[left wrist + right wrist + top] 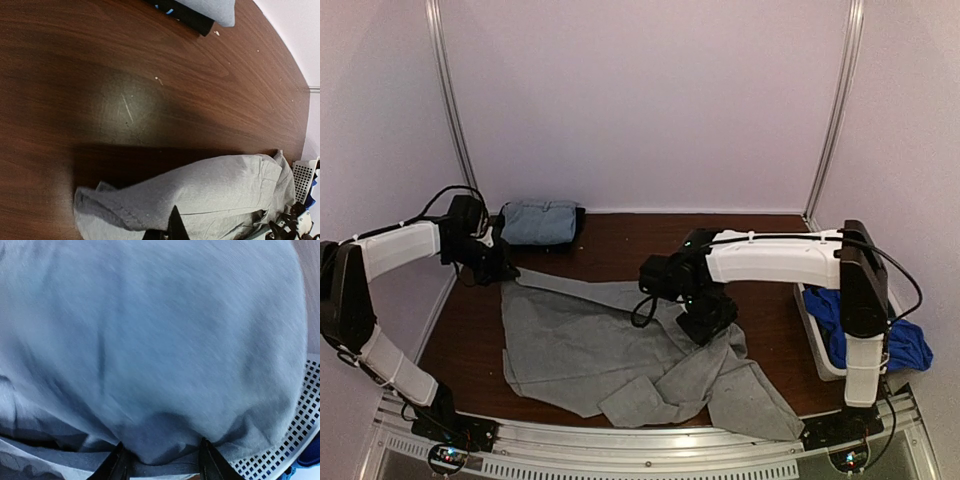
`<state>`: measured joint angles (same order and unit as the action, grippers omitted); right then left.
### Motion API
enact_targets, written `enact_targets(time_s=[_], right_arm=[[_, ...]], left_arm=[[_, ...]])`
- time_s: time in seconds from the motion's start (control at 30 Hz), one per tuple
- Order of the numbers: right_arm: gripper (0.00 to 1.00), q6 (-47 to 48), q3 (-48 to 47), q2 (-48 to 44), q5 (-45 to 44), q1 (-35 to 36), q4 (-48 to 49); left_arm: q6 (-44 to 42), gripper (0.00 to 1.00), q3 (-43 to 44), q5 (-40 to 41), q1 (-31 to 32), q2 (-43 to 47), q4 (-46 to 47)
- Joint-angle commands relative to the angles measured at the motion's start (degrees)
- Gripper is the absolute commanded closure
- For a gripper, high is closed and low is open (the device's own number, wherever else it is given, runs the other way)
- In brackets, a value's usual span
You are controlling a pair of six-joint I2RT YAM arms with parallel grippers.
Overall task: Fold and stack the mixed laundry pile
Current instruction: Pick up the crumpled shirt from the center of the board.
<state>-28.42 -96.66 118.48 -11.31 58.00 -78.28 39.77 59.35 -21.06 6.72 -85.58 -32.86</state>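
1. Grey, soft knit-looking cloth: the grey garment [590, 345] lay spread over the middle of the table [620, 250], rumpled along its near edge, with one long part trailing toward the near right.
2. Your left gripper [503, 270] sat at the garment's far-left corner. The left wrist view showed only one finger, but cloth was bunched at it and raised off the wood with shadow beneath, so I judged it clamped on that corner.
3. Your right gripper [708, 328] was at the garment's far-right edge. Its wrist view showed both fingers well apart with a fold of the cloth between them.
4. Rest of the pile: a folded stack [540, 222] sat at the back left, a light piece on a dark one. A blue piece [880, 340] lay in the white bin [812, 335] at the right, well apart from both grippers.
5. Handling, as a judgement: light, limp and not stiff. It would sag between two grips and drag on the wood. It was not fragile and unlikely to slip.
6. Where to hold: corners, hems or seams, pinched deep. A mid-panel grab would only bunch it.
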Motion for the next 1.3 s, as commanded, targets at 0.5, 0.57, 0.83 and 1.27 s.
enact_targets(time_s=[0.5, 0.57, 0.83, 1.27], right_arm=[[0.53, -5.35, 23.19, -32.55, 15.98, -13.26, 11.85], [0.52, -7.68, 24.63, -33.85, 22.22, -13.28, 17.36], [0.41, -14.04, 33.03, -34.55, 34.34, -13.54, 29.1], [0.35, -15.6, 33.7, -39.35, 25.52, -18.54, 21.71]], left_arm=[[-0.68, 1.0, 1.85, -3.34, -4.25, -2.68, 1.47], [-1.16, 1.0, 1.98, -4.27, -4.24, -2.35, 1.83], [-1.71, 1.0, 1.61, -5.72, -4.19, -0.94, 1.84], [-1.67, 1.0, 0.58, -5.68, -4.23, 0.68, 1.48]])
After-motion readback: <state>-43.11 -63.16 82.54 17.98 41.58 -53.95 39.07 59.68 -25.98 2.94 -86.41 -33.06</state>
